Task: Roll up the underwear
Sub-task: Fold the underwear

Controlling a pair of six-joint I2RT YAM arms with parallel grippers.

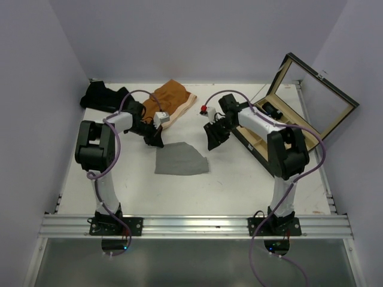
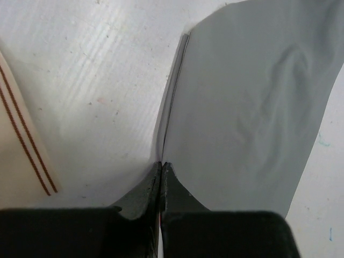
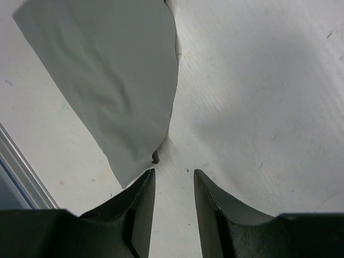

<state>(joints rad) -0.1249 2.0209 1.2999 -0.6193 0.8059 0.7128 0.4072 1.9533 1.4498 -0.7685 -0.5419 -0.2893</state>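
The white counter (image 1: 239,185) takes up most of what I can see, walled in on three sides, with the two arms bolted along its near edge at 6 o'clock. Over at 2 o'clock stands a wooden box (image 1: 314,98), its glass lid propped open and leaning out toward the right wall. Near the middle of the counter the light grey underwear (image 1: 179,160) lies spread flat, with only a few soft wrinkles across it. Behind it, at 12 o'clock, the rust-orange underwear (image 1: 173,97) sits in a loose heap, and its cream waistband (image 2: 21,140) with two thin reddish stripes shows at the edge of the left wrist view. The dark underwear (image 1: 102,95) is bunched in the far corner at 10 o'clock, well apart from the grey piece. The left tool (image 1: 157,139) is down at the grey piece's 11 o'clock corner, its fingers pressed fully together, with the hem of the cloth running straight up into the pinch. The right tool (image 1: 213,139) hangs low at the cloth's 2 o'clock side, fingers partly apart over bare counter and gripping nothing, the cloth's corner lying just ahead of the gap. A small red thing (image 1: 204,109) sits at 1 o'clock; I cannot tell what it is.
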